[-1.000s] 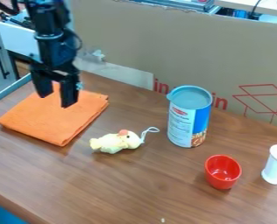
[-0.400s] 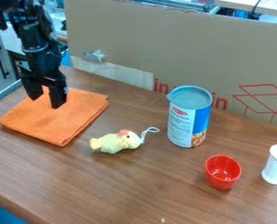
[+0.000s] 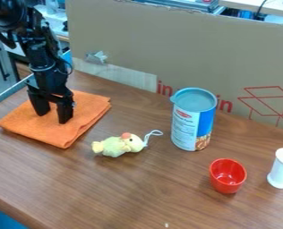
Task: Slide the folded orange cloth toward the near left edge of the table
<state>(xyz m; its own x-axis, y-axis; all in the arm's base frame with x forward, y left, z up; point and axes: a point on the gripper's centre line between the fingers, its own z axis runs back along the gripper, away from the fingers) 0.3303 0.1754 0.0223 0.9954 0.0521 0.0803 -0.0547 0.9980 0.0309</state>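
The black gripper [image 3: 53,117] hangs at the left over the folded orange cloth [image 3: 33,130], its two fingers apart with nothing seen between them. Its tips are at or just above the cloth; whether they touch it, I cannot tell. Right of the cloth, a small pale yellow plush chick [image 3: 115,146] lies on its side, a white loop at its head end.
On the wooden table [image 3: 126,192], a blue and white can [image 3: 192,120] stands right of the chick. A red cup [image 3: 227,175] and a white cylinder [image 3: 280,168] are at the right. A cardboard panel [image 3: 168,49] rises along the back.
The gripper first shifted a little left, then came down closer to the orange cloth, its fingers staying apart. The cloth, chick, can and cup have kept their places.
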